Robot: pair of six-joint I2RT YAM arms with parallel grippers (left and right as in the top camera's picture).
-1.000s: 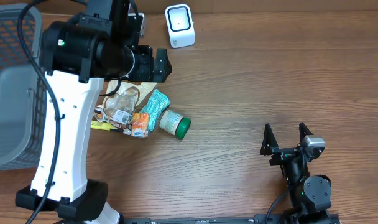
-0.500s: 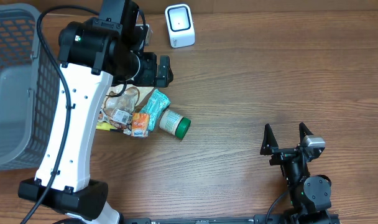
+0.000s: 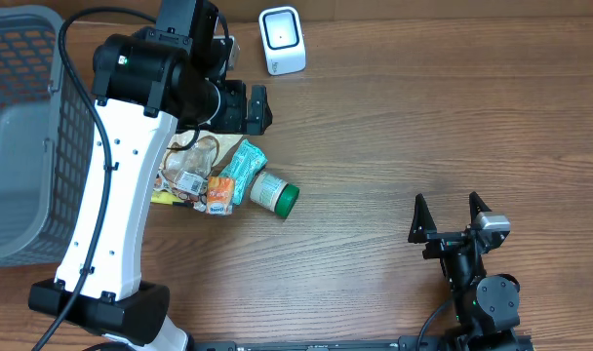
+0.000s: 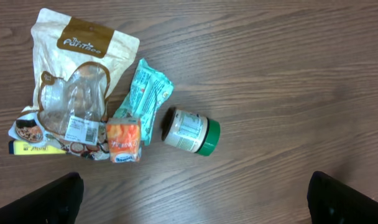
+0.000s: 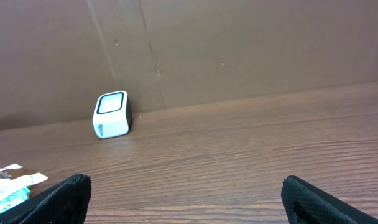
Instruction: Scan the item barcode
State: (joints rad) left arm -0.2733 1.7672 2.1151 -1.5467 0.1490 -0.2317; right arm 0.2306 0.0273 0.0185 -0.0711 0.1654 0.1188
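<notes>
Brown wood-grain table (image 3: pixel 423 117); brown panel wall (image 5: pixel 239 43) behind white scanner (image 5: pixel 111 114); grey basket (image 3: pixel 14 58) at left edge. Left gripper (image 4: pixel 195 199), right gripper (image 3: pixel 451 210) both spread, empty.

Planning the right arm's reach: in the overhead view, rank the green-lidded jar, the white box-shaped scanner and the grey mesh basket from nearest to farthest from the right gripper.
1. Green-lidded jar, lying mid-table, left of the right gripper.
2. White box-shaped scanner, at the table's far edge.
3. Grey mesh basket, far left.
</notes>
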